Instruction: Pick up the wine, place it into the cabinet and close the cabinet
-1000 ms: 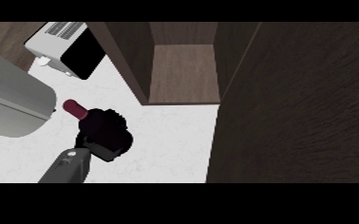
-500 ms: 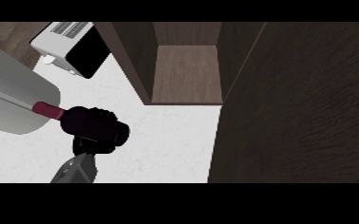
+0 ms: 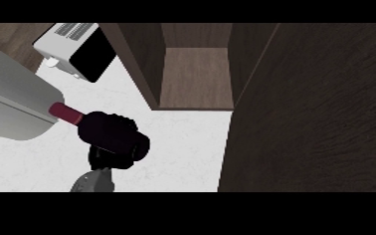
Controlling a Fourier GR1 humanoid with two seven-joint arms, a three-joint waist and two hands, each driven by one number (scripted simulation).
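Wine [image 3: 67,113] is being held by the left hand [image 3: 112,138], whose fingers are curled round the bottle above the counter [image 3: 183,144], left of the cabinet. Picking up is judged done; placing inside the open cabinet [image 3: 195,79] and closing its door [image 3: 308,119] are being left.

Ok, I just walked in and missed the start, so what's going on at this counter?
One black hand has its fingers curled round a wine bottle; the dark red neck sticks out toward the upper left. It is held over the white counter, to the left of the open cabinet, whose wooden shelf shows nothing on it. The cabinet door stands open at the right. The bottle is not yet inside. A toaster oven sits at the upper left. The other hand is out of view.
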